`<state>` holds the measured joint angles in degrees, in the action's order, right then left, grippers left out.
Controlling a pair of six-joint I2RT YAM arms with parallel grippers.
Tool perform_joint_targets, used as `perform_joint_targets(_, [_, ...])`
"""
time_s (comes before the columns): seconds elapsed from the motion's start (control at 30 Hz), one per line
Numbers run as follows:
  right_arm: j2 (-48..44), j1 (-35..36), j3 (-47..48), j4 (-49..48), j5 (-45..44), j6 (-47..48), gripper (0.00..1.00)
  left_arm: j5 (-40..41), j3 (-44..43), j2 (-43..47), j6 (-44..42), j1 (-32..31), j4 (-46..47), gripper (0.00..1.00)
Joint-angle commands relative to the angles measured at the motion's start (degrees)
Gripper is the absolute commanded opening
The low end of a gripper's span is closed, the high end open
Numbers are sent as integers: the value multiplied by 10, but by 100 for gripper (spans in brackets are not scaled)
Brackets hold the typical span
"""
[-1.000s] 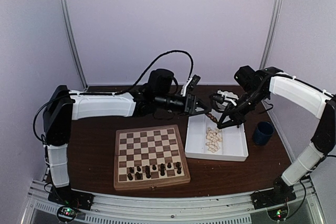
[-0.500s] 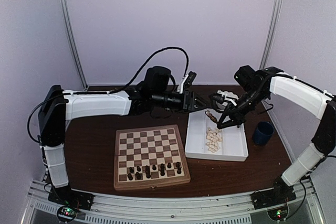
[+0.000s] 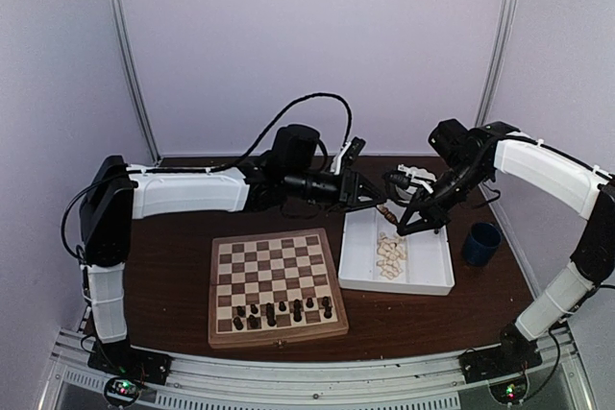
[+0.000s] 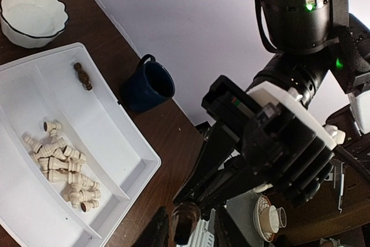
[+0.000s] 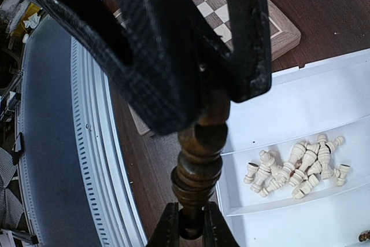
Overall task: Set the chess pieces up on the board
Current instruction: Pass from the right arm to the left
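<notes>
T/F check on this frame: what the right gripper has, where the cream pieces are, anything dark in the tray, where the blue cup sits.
1. The right gripper grips a held dark piece. True.
2. The cream pieces stand on the board. False: they lie heaped in the white tray; the board carries only dark pieces.
3. A loose dark piece lies in the tray, apart from the cream heap. True.
4. The blue cup stands left of the board. False: it stands right of the tray.

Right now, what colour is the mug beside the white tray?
Dark blue; the mug shows best in the left wrist view.
</notes>
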<state>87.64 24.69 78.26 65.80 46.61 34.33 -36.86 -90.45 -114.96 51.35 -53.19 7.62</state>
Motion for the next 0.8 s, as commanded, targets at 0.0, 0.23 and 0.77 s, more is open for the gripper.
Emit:
perform_joint_targets(0.0, [-5,3,17,-2,13,0,5,-17,-26,-12,5,3,17,26])
perform_joint_targets(0.23, [-3,3,22,-2,18,-3,5,-16,-37,-20,6,3,2,15])
perform_joint_targets(0.77, [-21,3,-21,-12,-2,6,5,121,72,189,-225,17,-278,6])
